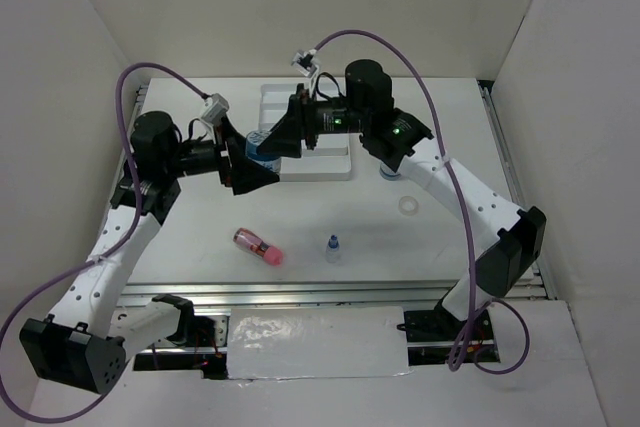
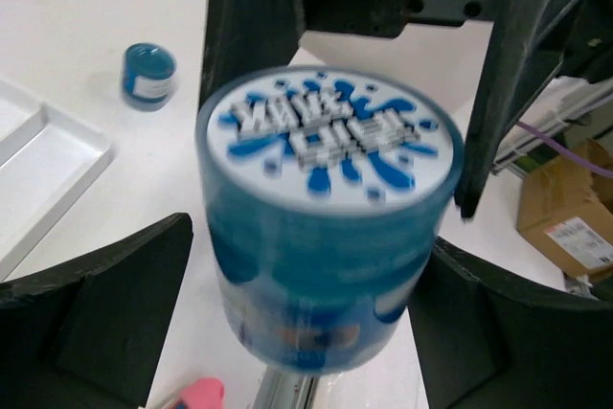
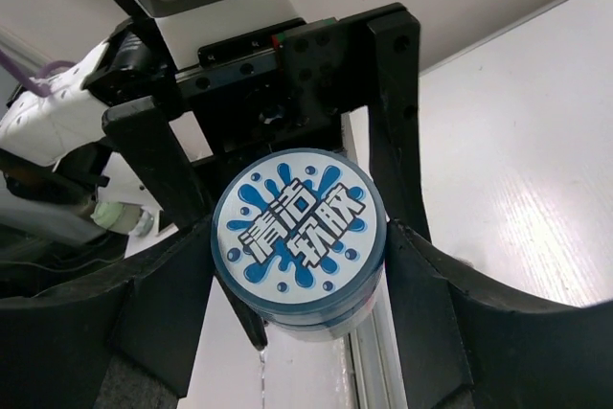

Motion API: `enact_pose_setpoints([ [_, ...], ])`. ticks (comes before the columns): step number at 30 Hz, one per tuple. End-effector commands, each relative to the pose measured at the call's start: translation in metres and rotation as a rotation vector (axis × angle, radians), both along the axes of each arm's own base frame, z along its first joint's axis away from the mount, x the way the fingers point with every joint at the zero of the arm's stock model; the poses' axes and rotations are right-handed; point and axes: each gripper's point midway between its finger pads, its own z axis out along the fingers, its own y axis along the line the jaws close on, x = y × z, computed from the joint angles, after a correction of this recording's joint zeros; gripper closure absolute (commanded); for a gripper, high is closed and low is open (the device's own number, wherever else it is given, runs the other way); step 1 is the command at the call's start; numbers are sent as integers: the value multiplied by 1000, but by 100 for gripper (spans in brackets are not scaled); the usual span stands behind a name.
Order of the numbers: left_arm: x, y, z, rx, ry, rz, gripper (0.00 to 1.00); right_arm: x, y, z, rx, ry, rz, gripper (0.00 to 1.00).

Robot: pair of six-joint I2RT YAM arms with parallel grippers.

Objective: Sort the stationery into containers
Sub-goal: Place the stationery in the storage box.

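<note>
Filling the middle of both wrist views was a squat blue pot point(image 3: 299, 232), its white lid printed with blue splashes and lettering, lifted clear of the table and blurred in the left wrist view. We saw the right gripper point(image 3: 299, 270) closed on it, dark fingers point(image 3: 421, 284) pressed against its two sides. The left gripper point(image 2: 311, 275) faced it from the other side with its jaws spread wide, its fingers point(image 2: 105, 304) standing just off the pot and gripping nothing. From above, the two arms met nose to nose over the near left corner of the white tray point(image 1: 325, 165), and their black fingers hid most of the pot between them. The right arm point(image 1: 440, 172) crossed the tray's right side, so we could not tell what lay in the compartments beneath it. A second blue pot point(image 2: 149, 75) stood upright on the table just beyond a corner of the tray; from above the right arm largely covered it. Nearer the arm bases, well apart from the tray, the pink tube point(image 1: 258, 246) lay on its side, the tiny blue-capped bottle point(image 1: 332, 247) stood to its right, and the white ring point(image 1: 408, 206) lay flat further right. Purple cables point(image 1: 425, 87) looped over both arms. A cardboard box point(image 2: 565, 208) sat off the table's edge.
</note>
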Motion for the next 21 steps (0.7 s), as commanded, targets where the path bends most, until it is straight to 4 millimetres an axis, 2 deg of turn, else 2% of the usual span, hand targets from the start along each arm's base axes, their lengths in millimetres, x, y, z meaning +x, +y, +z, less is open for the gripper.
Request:
enact_pose_setpoints([
  [1,16,15,-5,57,6,100,1,9,-9,35,88,-63,-7,68],
  [5,20,31,-15,88,4,132,1,36,-23,31,81,-63,-82,72],
  [9,25,49,-25,113,14,164,1,74,-47,27,73,-78,-193,77],
  [11,27,58,-38,144,36,174,1,88,-53,25,65,-105,-234,78],
  [12,32,70,-43,167,22,206,1,100,-60,25,61,-124,-273,78],
  [15,37,84,-63,203,73,250,1,139,-71,25,49,-196,-419,78],
  [16,40,91,-69,211,80,271,1,163,-78,18,33,-200,-503,80],
  [18,45,99,-77,224,92,310,1,190,-84,21,27,-258,-586,82],
  [19,47,102,-81,231,97,325,1,211,-85,5,-3,-255,-626,84],
  [21,54,109,-87,262,68,350,1,241,-92,12,-2,-323,-724,86],
])
